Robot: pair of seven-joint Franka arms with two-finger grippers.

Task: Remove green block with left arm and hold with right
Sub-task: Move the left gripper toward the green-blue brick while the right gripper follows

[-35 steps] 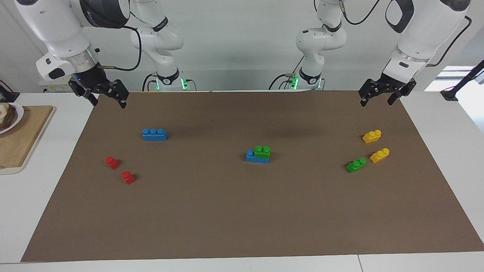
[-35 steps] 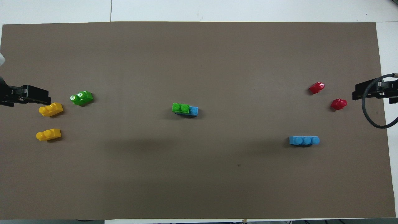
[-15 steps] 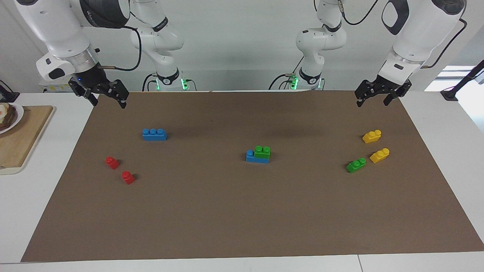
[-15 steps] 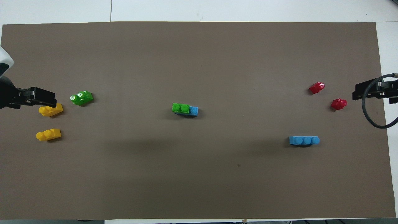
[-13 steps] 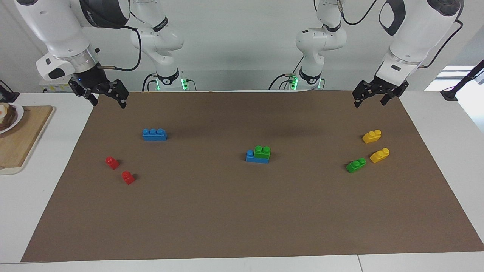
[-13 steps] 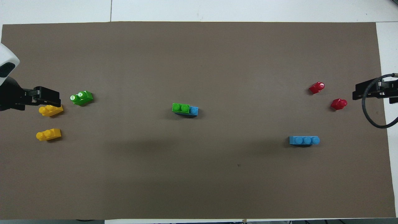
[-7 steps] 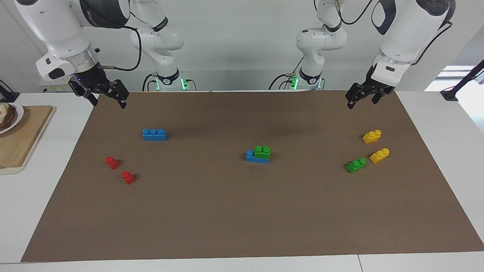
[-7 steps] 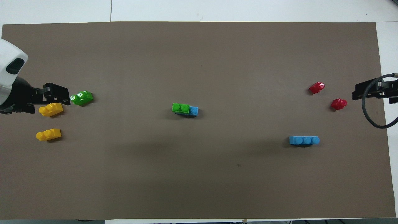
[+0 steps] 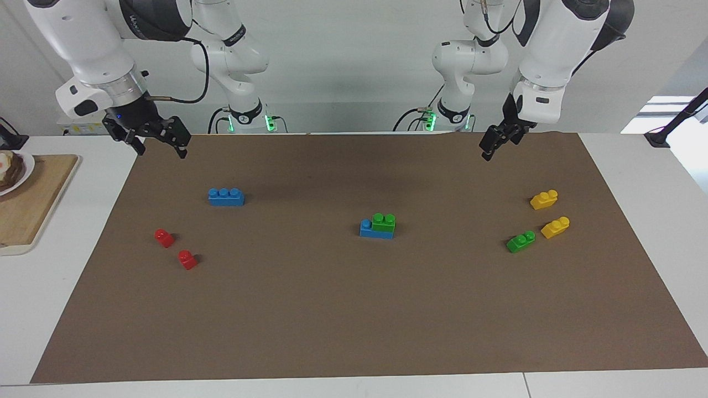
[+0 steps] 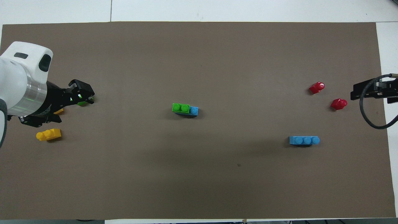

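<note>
The green block [image 9: 384, 221] [image 10: 180, 107], with two studs, sits pressed on top of a blue brick [image 9: 376, 232] [image 10: 194, 110] in the middle of the brown mat. One blue stud shows beside it. My left gripper [image 9: 490, 147] [image 10: 83, 93] hangs open and empty, high over the mat toward the left arm's end, well clear of the green block. My right gripper [image 9: 160, 149] [image 10: 354, 92] waits open and empty, raised over the mat's edge at the right arm's end.
A slimmer green brick [image 9: 520, 241] and two yellow bricks [image 9: 543, 199] [image 9: 555, 226] lie toward the left arm's end. A blue three-stud brick [image 9: 225, 197] and two red bricks [image 9: 164, 237] [image 9: 187, 259] lie toward the right arm's end. A wooden board [image 9: 33, 193] lies off the mat.
My left arm has swung in from the mat's corner toward the middle, and in the overhead view it now covers the slimmer green brick. The right gripper and all bricks stayed still.
</note>
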